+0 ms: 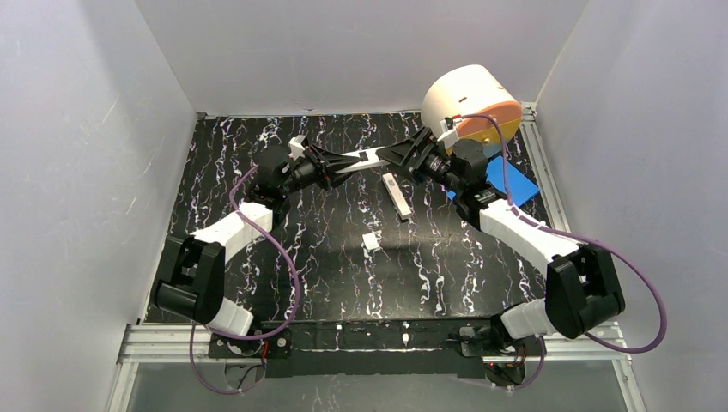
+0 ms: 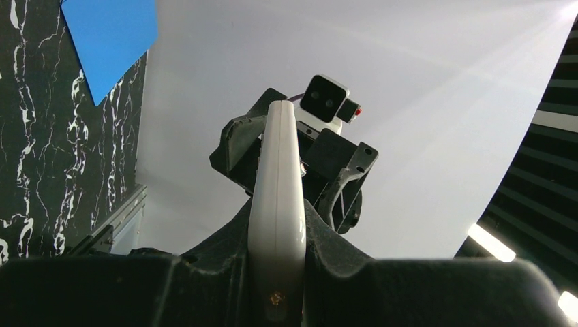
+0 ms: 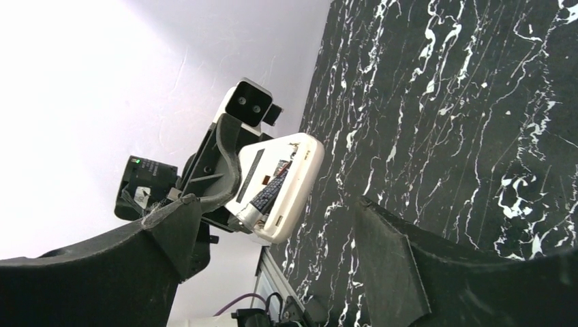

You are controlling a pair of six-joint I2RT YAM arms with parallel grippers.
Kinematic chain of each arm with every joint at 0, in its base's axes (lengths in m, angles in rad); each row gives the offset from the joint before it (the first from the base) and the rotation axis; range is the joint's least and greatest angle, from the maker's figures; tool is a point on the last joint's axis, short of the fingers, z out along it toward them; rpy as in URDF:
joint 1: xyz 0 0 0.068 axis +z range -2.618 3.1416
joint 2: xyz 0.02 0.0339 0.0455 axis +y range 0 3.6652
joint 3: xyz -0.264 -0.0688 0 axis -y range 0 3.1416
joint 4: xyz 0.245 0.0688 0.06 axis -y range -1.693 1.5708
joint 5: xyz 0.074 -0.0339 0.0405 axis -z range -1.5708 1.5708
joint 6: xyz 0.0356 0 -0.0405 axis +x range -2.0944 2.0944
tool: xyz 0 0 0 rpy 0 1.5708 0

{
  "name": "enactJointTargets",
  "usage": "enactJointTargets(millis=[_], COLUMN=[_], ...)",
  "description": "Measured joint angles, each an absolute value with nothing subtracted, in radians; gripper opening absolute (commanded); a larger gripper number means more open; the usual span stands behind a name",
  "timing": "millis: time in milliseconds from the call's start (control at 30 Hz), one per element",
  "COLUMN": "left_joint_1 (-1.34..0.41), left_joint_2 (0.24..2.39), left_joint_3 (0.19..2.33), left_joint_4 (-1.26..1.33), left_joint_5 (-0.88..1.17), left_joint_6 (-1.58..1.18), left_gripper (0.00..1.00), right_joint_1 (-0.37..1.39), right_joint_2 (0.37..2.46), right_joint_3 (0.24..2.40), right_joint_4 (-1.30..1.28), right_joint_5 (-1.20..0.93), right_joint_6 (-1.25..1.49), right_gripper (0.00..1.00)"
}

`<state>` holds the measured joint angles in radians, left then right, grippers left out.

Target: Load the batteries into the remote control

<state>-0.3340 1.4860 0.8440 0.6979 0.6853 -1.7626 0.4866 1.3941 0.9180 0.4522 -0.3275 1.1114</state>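
My left gripper is shut on the remote control, a long slim white bar held in the air over the back of the table. In the left wrist view the remote stands edge-on between my fingers. In the right wrist view its open recess faces the camera, with one dark battery lying slanted in it, its metal end sticking out. My right gripper is open and empty, right at the remote's free end; it also shows in the right wrist view. No other batteries are in view.
A second white bar lies on the black marbled table below the grippers, and a small white piece lies nearer. A round beige and orange drum and a blue sheet are at the back right.
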Motion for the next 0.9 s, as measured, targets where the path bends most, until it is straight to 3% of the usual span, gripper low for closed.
enactJointTargets(millis=[467, 767, 900], left_joint_1=[-0.334, -0.334, -0.334], left_joint_2=[1.486, 1.486, 1.486], left_joint_3=[0.844, 0.841, 0.839], left_joint_4=[0.729, 0.760, 0.769], left_joint_5=[0.688, 0.693, 0.694], left_joint_6=[-1.782, -1.807, -1.814], left_gripper=[0.00, 0.00, 0.00], right_joint_1=[0.487, 0.487, 0.487], right_joint_2=[1.388, 1.396, 1.409], right_joint_3=[0.867, 0.860, 0.860], right_joint_4=[0.541, 0.609, 0.618], right_joint_5=[-0.312, -0.293, -0.294], right_joint_6=[1.200, 1.261, 1.280], right_gripper=[0.71, 0.67, 0.61])
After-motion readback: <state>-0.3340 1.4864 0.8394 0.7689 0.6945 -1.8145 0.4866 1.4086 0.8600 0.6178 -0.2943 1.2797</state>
